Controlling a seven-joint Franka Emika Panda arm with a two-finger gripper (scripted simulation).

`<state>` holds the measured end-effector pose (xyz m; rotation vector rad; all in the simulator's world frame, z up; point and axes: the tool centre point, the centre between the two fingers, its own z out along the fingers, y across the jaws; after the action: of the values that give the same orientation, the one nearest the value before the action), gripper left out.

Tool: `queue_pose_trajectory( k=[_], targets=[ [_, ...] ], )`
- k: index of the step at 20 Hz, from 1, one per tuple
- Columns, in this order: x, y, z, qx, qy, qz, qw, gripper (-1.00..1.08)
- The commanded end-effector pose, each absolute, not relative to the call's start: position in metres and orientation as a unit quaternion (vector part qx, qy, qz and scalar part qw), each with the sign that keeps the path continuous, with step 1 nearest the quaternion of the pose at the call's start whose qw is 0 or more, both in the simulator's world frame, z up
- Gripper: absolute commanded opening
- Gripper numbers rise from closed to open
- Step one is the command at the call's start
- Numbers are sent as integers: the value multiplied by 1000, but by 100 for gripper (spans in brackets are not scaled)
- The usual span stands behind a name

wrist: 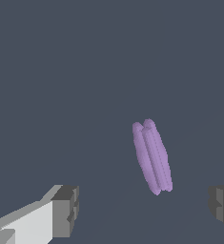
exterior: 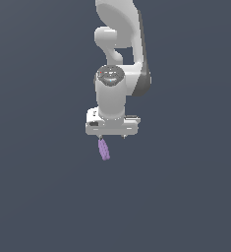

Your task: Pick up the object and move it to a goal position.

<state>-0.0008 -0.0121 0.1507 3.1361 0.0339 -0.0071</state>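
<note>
The object is a small elongated light-purple piece with a bumpy surface, lying on the dark grey floor. In the exterior view it shows just below the white gripper, under the fingertip on the picture's left. In the wrist view the object lies between the lines of the two fingers, closer to one of them and beyond the fingertips. The gripper is open wide and holds nothing. One finger shows fully, the other only at the picture's edge.
The white arm rises behind the gripper in the exterior view. The dark grey floor spreads all around with nothing else on it.
</note>
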Motion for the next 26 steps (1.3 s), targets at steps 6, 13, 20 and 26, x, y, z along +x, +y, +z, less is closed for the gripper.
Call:
queue_pose_trajectory(
  k=[6, 13, 20, 26],
  targets=[
    [0, -10, 155, 1000, 24, 4, 8, 100],
    [0, -9, 160, 999, 38, 10, 13, 100],
    [0, -13, 152, 999, 48, 9, 12, 100],
    [0, -25, 132, 997, 75, 6, 10, 100]
  ],
)
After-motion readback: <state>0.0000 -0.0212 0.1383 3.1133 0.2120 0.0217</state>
